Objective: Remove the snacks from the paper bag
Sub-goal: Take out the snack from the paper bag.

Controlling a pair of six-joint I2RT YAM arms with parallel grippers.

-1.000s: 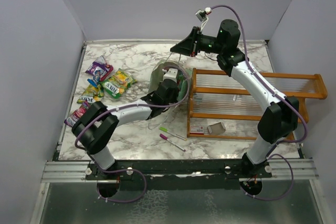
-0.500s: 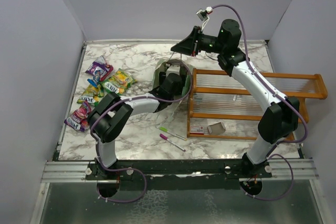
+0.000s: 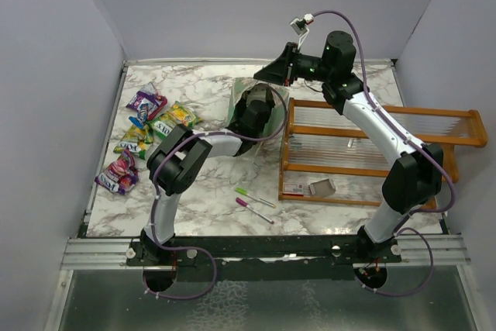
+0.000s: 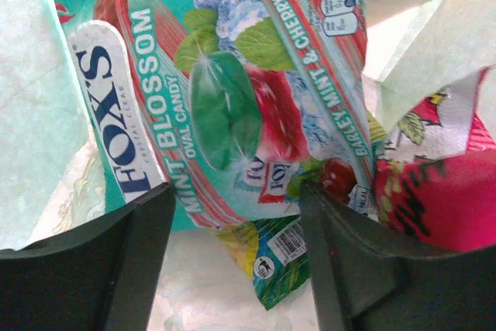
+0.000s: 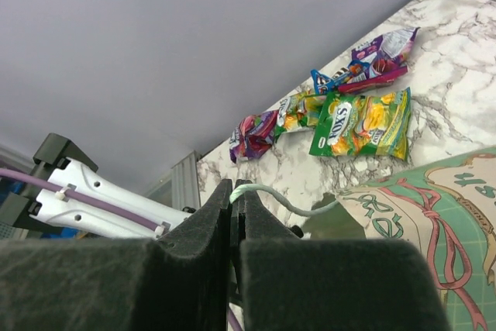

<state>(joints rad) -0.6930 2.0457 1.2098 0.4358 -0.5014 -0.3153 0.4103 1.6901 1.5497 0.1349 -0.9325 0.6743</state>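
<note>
L claw (image 4: 236, 195) is inside the paper bag (image 3: 240, 98), which lies on its side mid-table, just left of the orange rack (image 3: 372, 108). L jaws are wide apart with nothing gripped. Wrist cam shows a teal "Mint Blossom" packet (image 4: 225, 98) lying flat straight ahead between the two fingers (image 4: 85, 269). Can't tell if the tips touch it. A pink/red packet (image 4: 442, 191) sits at its right and a green/yellow one (image 4: 271, 257) pokes out from under it. The cream bag wall (image 4: 31, 114) shows at left. R claw (image 5: 235, 191) is above the bag's upper rim, jaws fully closed, pinching the thin string handle (image 5: 287, 205). The string loops from the pinch down toward the bag. Snacks already out are in a loose pile (image 3: 172, 122) at the far-left side of the table (image 3: 201, 191), well apart from the bag. The pile holds purple, green/yellow, blue and pink packets, several overlapping. Two pens, green (image 3: 254, 196) and pink (image 3: 254, 211), lie near each other in front of the bag, closer to the arm bases. Neither claw touches them.
</note>
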